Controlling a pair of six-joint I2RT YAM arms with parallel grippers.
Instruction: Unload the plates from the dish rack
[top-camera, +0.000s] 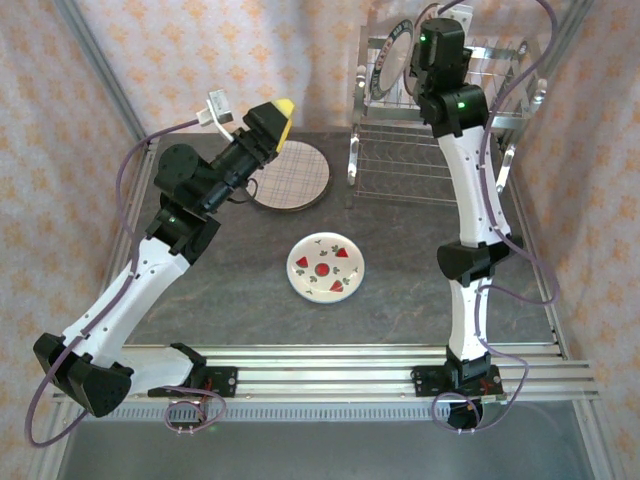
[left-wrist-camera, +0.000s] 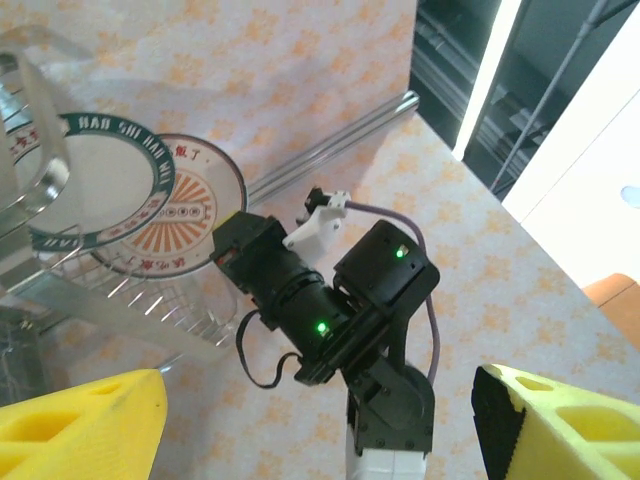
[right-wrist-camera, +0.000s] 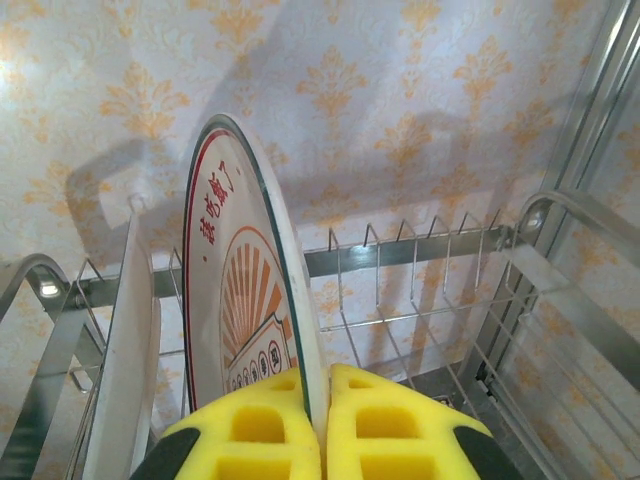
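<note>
**Observer:** Which step are you on?

**Me:** Pulling a plate out. My right pincer (right-wrist-camera: 315, 400) is up at the slotted upper tier of the shiny chrome wire dish rack (top-camera: 400, 150), and its yellow fingers are pressed tight on the near edge of the round plate with the red-and-teal rim and orange sunburst print (right-wrist-camera: 235, 300). That plate stands upright on edge in its slot.

**Observer:** Anything else in the rack?

**Me:** One more. A white plate with a dark teal lettered rim (right-wrist-camera: 125, 380) stands just beside it on the left, also on edge.

**Observer:** And what is already out?

**Me:** The large plaid-lined beige plate (top-camera: 290, 178) lies flat at the far left of the grey table (top-camera: 240, 300). The small white strawberry-print plate (top-camera: 325, 268) lies near the middle, close in front of it.

**Observer:** Your other arm?

**Me:** My left pincer (left-wrist-camera: 318, 425) is spread wide and holds nothing, and it hangs above the plaid-lined plate.

**Observer:** What does the next move call for?

**Me:** I judge a straight lift along the slot wires until the rim clears them. The grip has to stay firm so the plate cannot swing into its neighbour. Then I carry it to a bare patch of table.
</note>
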